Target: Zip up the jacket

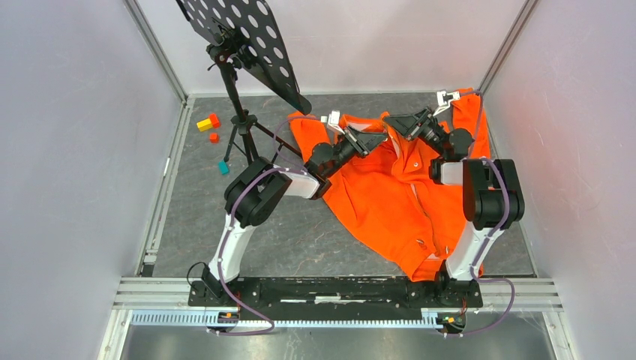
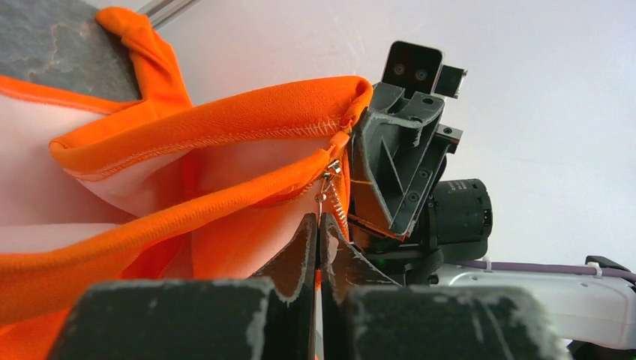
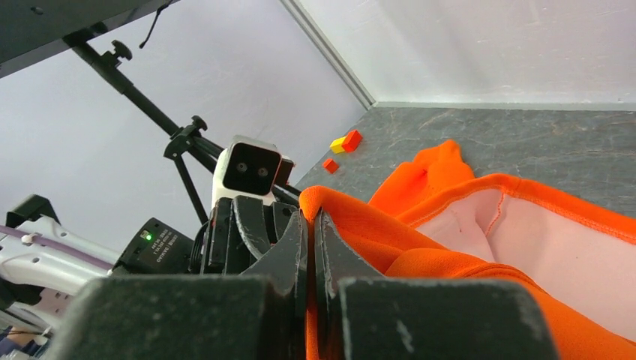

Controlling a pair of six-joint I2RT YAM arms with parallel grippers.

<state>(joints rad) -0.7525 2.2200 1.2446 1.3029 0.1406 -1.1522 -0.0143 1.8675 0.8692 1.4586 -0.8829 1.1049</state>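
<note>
Locate the jacket [image 1: 397, 202] lying crumpled on the desk [image 1: 300, 232], immediately right of the music stand [image 1: 240, 37], with its far edge lifted off the surface. Treat the task as barely begun. In the left wrist view, find the zipper slider [image 2: 328, 174] at the very end of the zipper teeth [image 2: 341, 202], with the two front panels spreading apart behind it and no closed run visible. Note the left hand [image 2: 318, 225] pinched fully shut, fingers meeting without a gap, apparently on the slider's pull tab. Note the right hand [image 3: 310, 221] likewise clamped shut on the orange fabric edge just beside the slider, tip to tip with the left hand and right of the stand. Seating of the opposite tooth row in the slider: not determinable from these views. Expect the full length of the zip still to be drawn. Left of the stand, well apart from the jacket, observe small blocks [image 1: 210, 127] in yellow, orange and teal; disregard as irrelevant to the job. Regard the tripod legs [image 1: 244, 124] of the stand, close to the left arm's elbow, as the main limit on a wide pull. Regard the slack, folded cloth along the zip line as a likely snag; hold the edge taut before drawing the slider.
</note>
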